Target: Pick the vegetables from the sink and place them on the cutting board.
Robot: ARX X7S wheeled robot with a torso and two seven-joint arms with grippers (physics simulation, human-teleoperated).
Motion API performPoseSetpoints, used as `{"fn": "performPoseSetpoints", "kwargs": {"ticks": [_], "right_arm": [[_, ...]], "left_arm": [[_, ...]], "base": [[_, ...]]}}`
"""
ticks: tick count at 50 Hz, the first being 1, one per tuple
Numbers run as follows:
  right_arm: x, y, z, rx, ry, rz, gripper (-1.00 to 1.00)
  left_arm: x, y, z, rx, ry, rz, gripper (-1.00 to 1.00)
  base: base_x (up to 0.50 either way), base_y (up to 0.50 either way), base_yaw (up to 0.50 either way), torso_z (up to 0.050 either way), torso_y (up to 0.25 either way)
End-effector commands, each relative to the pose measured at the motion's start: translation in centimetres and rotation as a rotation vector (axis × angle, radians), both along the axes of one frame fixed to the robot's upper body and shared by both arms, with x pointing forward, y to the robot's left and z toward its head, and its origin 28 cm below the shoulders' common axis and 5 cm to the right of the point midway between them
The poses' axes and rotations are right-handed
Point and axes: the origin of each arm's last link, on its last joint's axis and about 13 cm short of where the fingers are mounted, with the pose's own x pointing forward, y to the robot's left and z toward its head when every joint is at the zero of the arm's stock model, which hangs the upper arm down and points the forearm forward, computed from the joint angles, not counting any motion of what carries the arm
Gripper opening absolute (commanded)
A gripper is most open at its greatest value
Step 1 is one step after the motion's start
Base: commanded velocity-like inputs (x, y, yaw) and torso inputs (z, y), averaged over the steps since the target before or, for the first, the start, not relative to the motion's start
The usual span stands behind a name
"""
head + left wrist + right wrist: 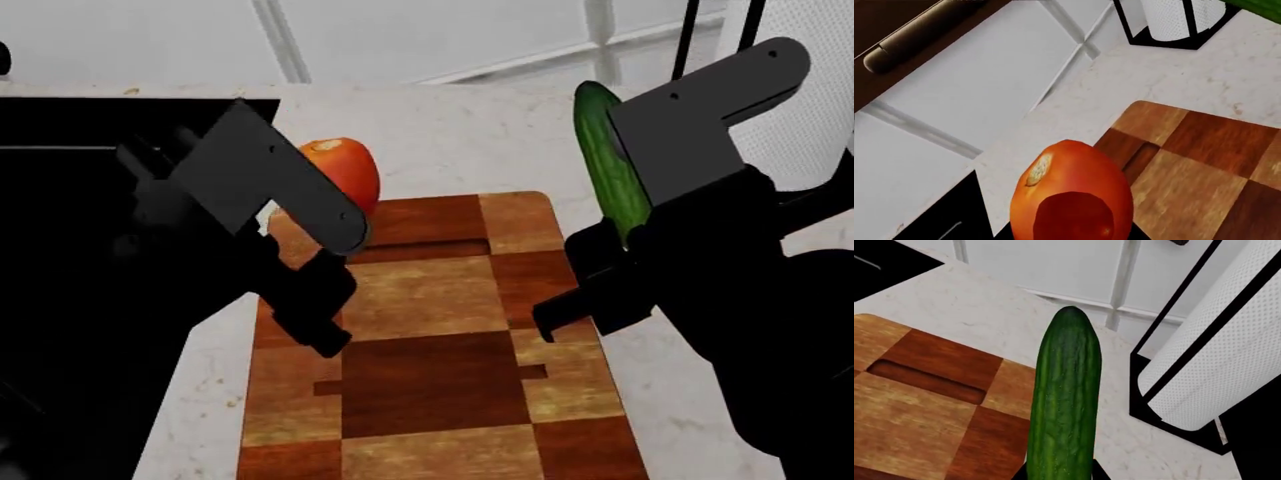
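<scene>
My left gripper (320, 200) is shut on the red-orange tomato (342, 172) and holds it above the far left corner of the cutting board (427, 380). The left wrist view shows the tomato (1071, 192) with its pale stem spot beside the board (1201, 170). My right gripper (627, 235) is shut on the dark green cucumber (609, 160), which points away from me above the board's right edge. The right wrist view shows the cucumber (1065, 400) over the board's edge (921, 405). The black sink (80, 250) lies at the left.
A white paper towel roll in a black holder (1214, 360) stands on the pale counter (454, 130) at the back right. It also shows in the left wrist view (1174, 22). White wall panels run behind the counter.
</scene>
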Motion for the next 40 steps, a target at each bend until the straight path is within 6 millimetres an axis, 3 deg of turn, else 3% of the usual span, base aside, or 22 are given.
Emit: {"fn": "performPoseSetpoints", "kwargs": {"ticks": [1, 13, 40], "right_arm": [[0.2, 0.3, 0.2, 0.023, -0.016, 0.02, -1.0], [0.3, 0.2, -0.1, 0.03, -0.012, 0.023, -1.0], [0.3, 0.2, -0.6, 0.037, -0.007, 0.025, -1.0]], "left_arm": [[1.2, -0.5, -0.1, -0.041, 0.144, -0.033, -1.0], [0.7, -0.8, -2.7, 0.037, 0.201, -0.07, -1.0], [0.7, -0.8, -3.7, 0.068, 0.222, -0.046, -1.0]], "base": [[0.0, 0.0, 0.0, 0.0, 0.0], [0.0, 0.0, 0.0, 0.0, 0.0], [0.0, 0.0, 0.0, 0.0, 0.0]]}}
